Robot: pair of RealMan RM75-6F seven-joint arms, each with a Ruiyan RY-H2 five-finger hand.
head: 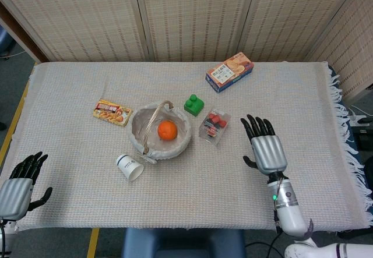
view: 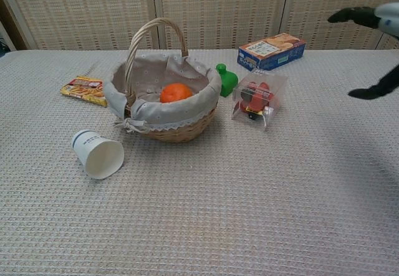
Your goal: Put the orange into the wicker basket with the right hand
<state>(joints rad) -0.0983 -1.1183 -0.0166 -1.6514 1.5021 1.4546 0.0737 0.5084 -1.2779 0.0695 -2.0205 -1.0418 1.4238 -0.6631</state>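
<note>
The orange (head: 167,130) (view: 175,93) lies inside the wicker basket (head: 140,142) (view: 181,131), which has a pale cloth lining and a tall handle. My right hand (head: 265,147) (view: 374,45) hovers well to the right of the basket, fingers spread and holding nothing; the chest view shows only its dark fingertips at the right edge. My left hand (head: 22,184) hovers above the table's near left corner, fingers apart and empty.
A white paper cup (head: 129,167) (view: 98,154) lies on its side in front of the basket. Right of the basket stand a green block (head: 194,105) and a clear box of red items (head: 214,126) (view: 257,98). A snack packet (head: 112,112) and a biscuit box (head: 229,71) lie farther back.
</note>
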